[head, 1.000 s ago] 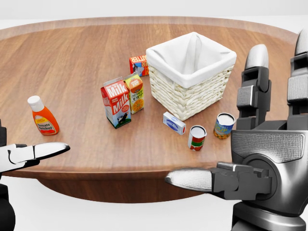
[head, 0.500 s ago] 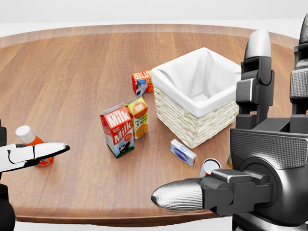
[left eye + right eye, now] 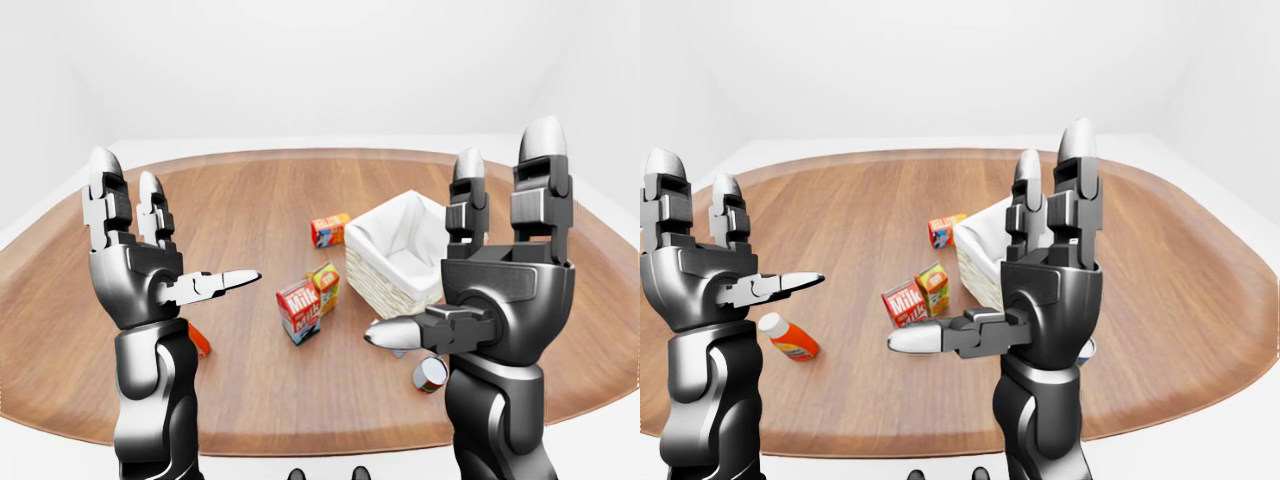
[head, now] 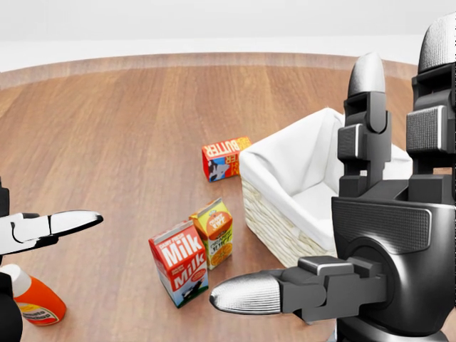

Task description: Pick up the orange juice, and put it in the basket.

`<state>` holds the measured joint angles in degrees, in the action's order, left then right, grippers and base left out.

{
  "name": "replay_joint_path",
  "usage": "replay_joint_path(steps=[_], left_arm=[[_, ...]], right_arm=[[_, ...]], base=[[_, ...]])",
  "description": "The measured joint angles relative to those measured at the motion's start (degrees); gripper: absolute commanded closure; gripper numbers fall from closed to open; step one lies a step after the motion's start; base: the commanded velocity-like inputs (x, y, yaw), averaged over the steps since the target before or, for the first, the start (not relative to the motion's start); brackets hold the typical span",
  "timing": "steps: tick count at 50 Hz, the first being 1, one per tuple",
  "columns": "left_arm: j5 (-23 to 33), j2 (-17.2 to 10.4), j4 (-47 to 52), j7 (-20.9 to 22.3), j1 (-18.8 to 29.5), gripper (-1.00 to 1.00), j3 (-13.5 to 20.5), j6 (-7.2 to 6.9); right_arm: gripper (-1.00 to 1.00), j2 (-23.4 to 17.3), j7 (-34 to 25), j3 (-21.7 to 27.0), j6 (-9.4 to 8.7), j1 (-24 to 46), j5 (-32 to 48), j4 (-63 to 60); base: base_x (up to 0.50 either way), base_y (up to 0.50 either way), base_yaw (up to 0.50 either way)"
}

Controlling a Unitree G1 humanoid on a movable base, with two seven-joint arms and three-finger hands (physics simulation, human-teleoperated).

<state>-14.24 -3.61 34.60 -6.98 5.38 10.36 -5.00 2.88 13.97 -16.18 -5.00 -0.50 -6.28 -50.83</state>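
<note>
Nearest in the head view, the right hand is raised with fingers upright and thumb jutting left — open, holding nothing. The left hand is spread open too, and empty. At the lower left of the head view stands a ketchup bottle, its label too small to read. Past it is a red carton printed "Milk", and touching its right side the orange juice, upright on the wooden table, its orange-and-yellow face showing an orange slice. The white-lined wicker basket sits just right of the juice, partly behind the right hand. Farther off lies a red box reading "BUTTER". A can shows in the left-eye view.

Since a second ago the whole picture has shifted down and grown — the camera has moved closer.
</note>
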Motion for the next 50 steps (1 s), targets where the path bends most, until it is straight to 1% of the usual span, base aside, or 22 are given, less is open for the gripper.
replay_joint_path(steps=[26, 37, 43, 50], left_arm=[[0.0, 0.0, 0.0, 0.0, 0.0, -1.00, 0.0, 0.00], [0.0, 0.0, 0.0, 0.0, 0.0, -1.00, 0.0, 0.00], [0.0, 0.0, 0.0, 0.0, 0.0, -1.00, 0.0, 0.00], [0.0, 0.0, 0.0, 0.0, 0.0, -1.00, 0.0, 0.00]], right_arm=[[-1.00, -0.5, -0.9, -1.5, 0.00, -1.4, 2.1, 0.8], [-1.00, -0.8, -1.3, -2.1, 0.00, -2.1, 3.1, 1.4], [-1.00, -0.9, -1.6, -2.2, 0.00, -2.4, 3.7, 2.1], [-1.00, -0.8, -1.8, -1.8, 0.00, -2.1, 3.3, 2.3]], base=[[0.50, 0.11, 0.00], [0.50, 0.21, 0.00], [0.34, 0.46, 0.00], [0.09, 0.02, 0.00]])
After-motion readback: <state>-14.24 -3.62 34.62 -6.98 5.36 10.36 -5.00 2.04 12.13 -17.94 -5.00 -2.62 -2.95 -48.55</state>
